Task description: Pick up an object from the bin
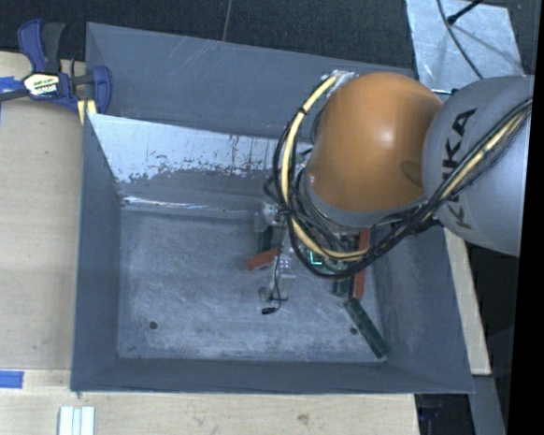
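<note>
While the gripper is held low over the bin floor, whether it is open cannot be told. A small reddish piece lies just up-left of it. Approach is judged in hand, and centring over that piece is called for.

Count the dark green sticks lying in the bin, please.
1. The dark green stick lies by the bin's right wall, right of the hand. More may hide under the arm.

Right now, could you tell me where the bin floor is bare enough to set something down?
The bin floor is bare over its left half, from the left wall to the small red piece. Crowded at the right, under the arm, around the dark green bar.
</note>
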You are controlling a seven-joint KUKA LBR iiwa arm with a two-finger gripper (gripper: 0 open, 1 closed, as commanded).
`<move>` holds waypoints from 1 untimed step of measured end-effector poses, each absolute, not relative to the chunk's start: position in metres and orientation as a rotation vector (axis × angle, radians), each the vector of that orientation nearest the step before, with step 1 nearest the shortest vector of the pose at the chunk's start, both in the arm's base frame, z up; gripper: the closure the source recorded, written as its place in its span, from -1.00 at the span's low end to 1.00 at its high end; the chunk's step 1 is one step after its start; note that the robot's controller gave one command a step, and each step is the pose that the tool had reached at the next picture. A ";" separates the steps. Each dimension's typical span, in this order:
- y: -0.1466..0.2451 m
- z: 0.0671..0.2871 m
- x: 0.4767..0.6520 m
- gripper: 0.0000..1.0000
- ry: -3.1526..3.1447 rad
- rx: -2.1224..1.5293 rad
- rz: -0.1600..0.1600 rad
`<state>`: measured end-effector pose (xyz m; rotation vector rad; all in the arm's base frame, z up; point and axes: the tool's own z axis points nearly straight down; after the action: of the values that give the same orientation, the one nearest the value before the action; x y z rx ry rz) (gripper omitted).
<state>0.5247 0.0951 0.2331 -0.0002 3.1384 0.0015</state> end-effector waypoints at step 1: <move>0.047 0.089 0.575 -1.00 3.125 0.346 -0.002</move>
<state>0.5751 0.0474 0.0889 0.3459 3.1247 -0.0019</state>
